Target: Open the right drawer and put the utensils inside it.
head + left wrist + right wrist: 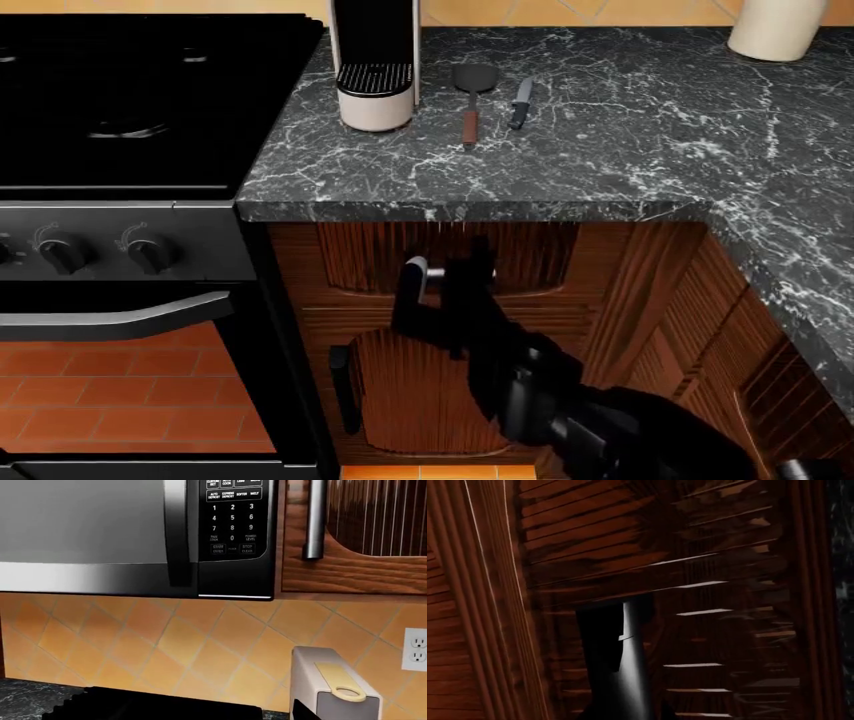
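My right pincer (461,275) is reaching the right drawer (534,255) handle (430,270); I cannot tell its grip. The spatula (471,92) and knife (519,103) are lying on the countertop (627,130).

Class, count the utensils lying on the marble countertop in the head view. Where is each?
2: the spatula lies just right of the coffee machine; the knife lies right of the spatula, apart from it.

coffee machine (375,62) just beside spatula (471,92)
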Robot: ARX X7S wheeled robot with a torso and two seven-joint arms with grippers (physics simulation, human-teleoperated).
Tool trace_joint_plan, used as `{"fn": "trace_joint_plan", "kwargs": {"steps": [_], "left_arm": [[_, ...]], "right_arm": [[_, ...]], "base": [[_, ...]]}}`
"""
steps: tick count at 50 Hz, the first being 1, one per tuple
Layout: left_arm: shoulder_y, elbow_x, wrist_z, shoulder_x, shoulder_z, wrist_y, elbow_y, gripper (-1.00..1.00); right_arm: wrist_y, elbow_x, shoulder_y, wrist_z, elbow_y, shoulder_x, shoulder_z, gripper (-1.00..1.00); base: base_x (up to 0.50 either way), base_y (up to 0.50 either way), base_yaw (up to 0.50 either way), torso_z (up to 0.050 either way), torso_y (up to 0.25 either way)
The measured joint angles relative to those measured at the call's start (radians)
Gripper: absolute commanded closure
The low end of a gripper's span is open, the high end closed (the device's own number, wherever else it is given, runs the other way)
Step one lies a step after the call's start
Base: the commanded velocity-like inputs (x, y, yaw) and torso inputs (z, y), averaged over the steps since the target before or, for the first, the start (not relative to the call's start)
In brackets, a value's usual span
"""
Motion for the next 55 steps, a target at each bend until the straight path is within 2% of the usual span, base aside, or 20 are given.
{"fn": "trace_joint_plan", "kwargs": {"steps": [9,22,31,41,55], "left_arm": [[-0.001,-0.002,-0.003,-0.001,0.0,0.0,0.0,-1.0],[-0.001,-0.008,-0.008,0.001,-0.002,-0.003,-0.002,-1.0],[0.0,-0.012,-0.012,0.002,-0.003,-0.005,-0.003,-1.0],[0.002,-0.017,-0.017,0.002,-0.004,-0.008,-0.001,-1.0],[0.001,-0.026,-0.025,0.002,-0.009,-0.013,-0.001,-1.0]], "right_arm": [[0.118,0.0,-0.007,0.016,-0.214,0.086,-0.013,1.0],[0.43,0.014,-0.039,0.058,-0.759,0.288,-0.035,1.0],[0.652,0.035,-0.049,0.067,-1.096,0.39,-0.066,1.0],[0.893,0.04,-0.051,0.069,-1.36,0.427,-0.117,1.0],[1.082,0.026,-0.06,0.08,-1.54,0.428,-0.174,1.0]], "base": [[0.0,0.0,0.0,0.0,0.0],[0.0,0.0,0.0,0.0,0.0],[0.0,0.0,0.0,0.0,0.0],[0.0,0.0,0.0,0.0,0.003],[0.0,0.0,0.0,0.001,0.001]]}}
